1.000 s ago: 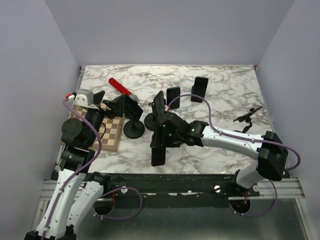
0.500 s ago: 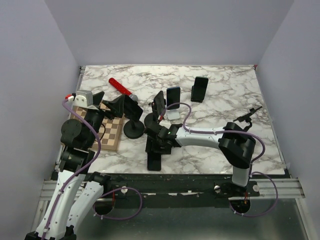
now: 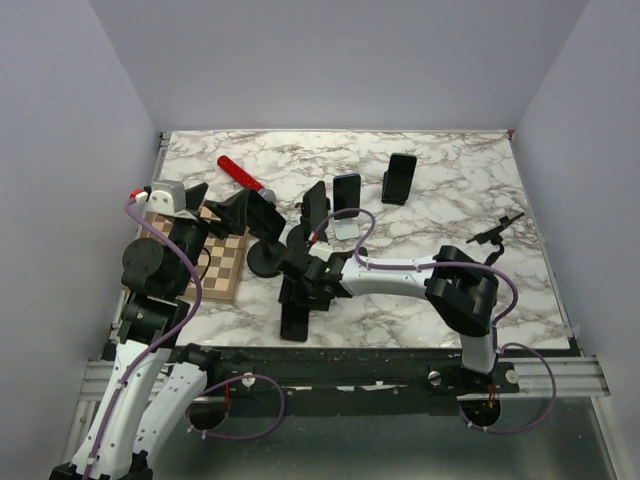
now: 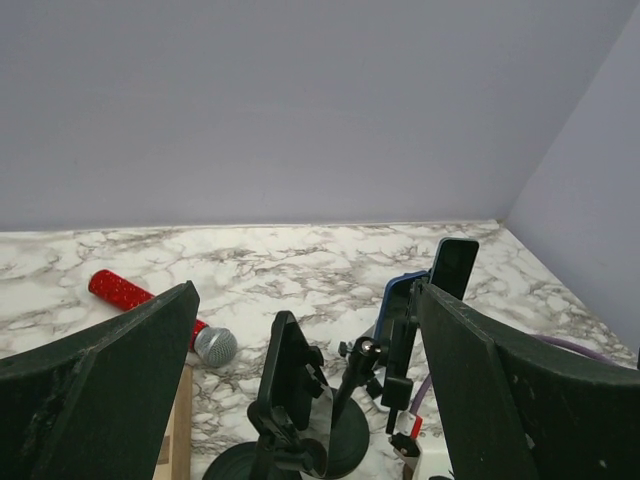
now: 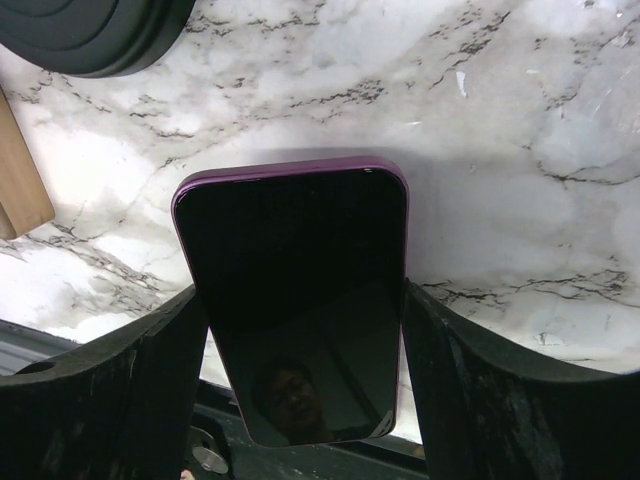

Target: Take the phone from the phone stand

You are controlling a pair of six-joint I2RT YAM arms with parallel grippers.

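- The right tool (image 3: 300,290) is pinched on the phone (image 3: 294,322), with one finger against each long side of its purple case.
- In the right wrist view, the phone (image 5: 295,290) is seen screen-up and dark between the two fingers (image 5: 100,400), over the marble worktop (image 5: 500,120) at its near edge.
- It cannot be told whether the phone is touching the worktop (image 3: 450,170) or is held just above it.
- The phone is held apart from the phone stand (image 3: 266,260), whose round black base (image 5: 90,30) is seen beyond the phone's far end.
- The left tool (image 3: 240,210) is spread open above the far corner of the chessboard (image 3: 220,265), just beside the top of the phone stand.
- Between the spread fingers (image 4: 100,390) of the left tool (image 4: 308,295), the phone stand (image 4: 290,375) is seen.
- A red microphone (image 3: 245,177) is seen lying on the worktop behind the chessboard.
- A blue-cased phone (image 3: 346,190) and a black phone (image 3: 400,178) are propped upright farther back.
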